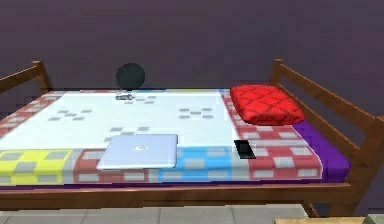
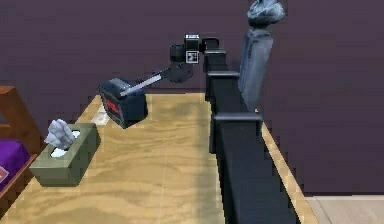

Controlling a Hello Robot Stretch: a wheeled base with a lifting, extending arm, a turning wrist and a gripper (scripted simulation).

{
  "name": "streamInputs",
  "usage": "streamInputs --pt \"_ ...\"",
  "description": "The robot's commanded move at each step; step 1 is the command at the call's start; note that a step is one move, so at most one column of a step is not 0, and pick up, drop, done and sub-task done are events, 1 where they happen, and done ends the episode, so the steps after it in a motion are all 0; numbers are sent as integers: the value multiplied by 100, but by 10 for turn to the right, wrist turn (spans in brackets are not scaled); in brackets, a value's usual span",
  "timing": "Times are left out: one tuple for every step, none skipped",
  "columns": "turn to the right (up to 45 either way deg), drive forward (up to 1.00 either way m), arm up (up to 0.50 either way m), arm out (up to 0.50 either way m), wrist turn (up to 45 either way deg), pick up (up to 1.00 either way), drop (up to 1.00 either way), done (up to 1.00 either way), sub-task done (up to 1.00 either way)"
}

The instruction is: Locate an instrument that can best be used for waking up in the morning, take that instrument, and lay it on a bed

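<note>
A small dark box with a red face, shaped like an alarm clock (image 2: 120,103), sits tilted at the far left edge of a wooden tabletop (image 2: 170,165) in the arm side view. My gripper (image 2: 136,87) reaches left from the two white marker squares (image 2: 191,50), and its thin fingers end right at that box. I cannot tell whether it holds the box, because the tabletop lies behind it. The bed (image 1: 300,85), with a patchwork quilt (image 1: 130,115), spans the forward view.
On the bed lie a red pillow (image 1: 268,103), a closed grey laptop (image 1: 140,151) and a dark phone (image 1: 244,149). A dark round object (image 1: 131,76) stands behind its far edge. A tissue box (image 2: 68,152) and a tall grey-blue object (image 2: 255,60) stand on the table.
</note>
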Motion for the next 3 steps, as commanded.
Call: streamInputs --pt "0 0 0 0 -450 0 0 0 0" --pt "0 0 0 0 -240 0 0 0 0" --pt "0 0 0 -40 0 0 0 0 0"
